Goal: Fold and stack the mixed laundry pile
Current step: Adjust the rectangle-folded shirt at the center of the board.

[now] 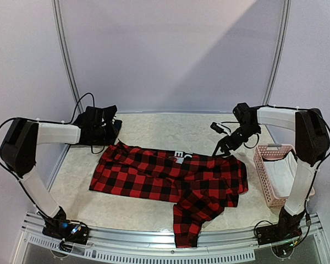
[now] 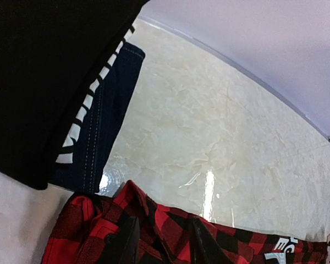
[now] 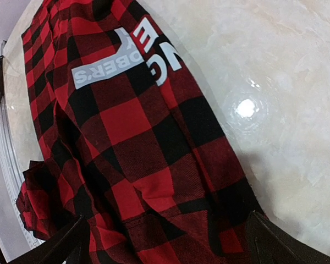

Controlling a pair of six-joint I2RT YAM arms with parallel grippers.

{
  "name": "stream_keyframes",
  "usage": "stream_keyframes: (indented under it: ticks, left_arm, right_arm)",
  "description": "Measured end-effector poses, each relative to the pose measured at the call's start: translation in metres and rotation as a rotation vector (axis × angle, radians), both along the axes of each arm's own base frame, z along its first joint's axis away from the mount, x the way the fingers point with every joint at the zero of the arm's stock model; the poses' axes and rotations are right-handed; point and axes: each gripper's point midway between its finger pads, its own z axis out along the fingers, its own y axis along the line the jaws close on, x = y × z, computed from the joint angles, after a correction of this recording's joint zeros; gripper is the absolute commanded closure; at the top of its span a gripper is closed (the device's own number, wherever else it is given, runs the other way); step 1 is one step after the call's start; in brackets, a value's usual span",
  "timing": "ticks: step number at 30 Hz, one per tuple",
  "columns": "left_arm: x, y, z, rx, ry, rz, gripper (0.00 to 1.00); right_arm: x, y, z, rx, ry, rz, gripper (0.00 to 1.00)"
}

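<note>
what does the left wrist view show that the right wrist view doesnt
Only the left wrist view: a black garment with white stripes, navy denim beside it, the back wall, and the left gripper over a corner of the plaid shirt.
Only the right wrist view: the right gripper, jaws wide, above the shirt, and a sleeve bunched near the edge of the table.
Both: the plaid shirt, its white print and the pale table.
</note>
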Motion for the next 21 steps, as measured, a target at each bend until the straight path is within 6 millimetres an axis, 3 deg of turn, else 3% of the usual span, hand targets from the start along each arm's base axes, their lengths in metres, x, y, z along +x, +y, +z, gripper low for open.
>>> stream_keyframes:
  ticks: [4,9,11,19,21]
  left_arm:
    - [-0.012,0.001,0.009,0.027,0.051,-0.010,0.62]
    - [-0.052,0.016,-0.017,0.038,0.191,0.031,0.60]
    - [-0.058,0.020,-0.027,0.035,0.233,0.050,0.60]
    - [-0.055,0.026,-0.087,0.012,0.393,0.089,0.60]
    - [-0.050,0.025,-0.087,0.003,0.390,0.095,0.63]
  right_arm:
    - [-0.008,0.019,0.008,-0.002,-0.042,0.057,0.01]
    - [-0.016,0.032,0.009,0.000,-0.051,0.099,0.01]
    - [-0.016,0.032,0.009,0.000,-0.051,0.099,0.01]
    - [-0.016,0.033,0.010,0.000,-0.055,0.101,0.01]
    - [-0.016,0.033,0.010,-0.001,-0.057,0.104,0.01]
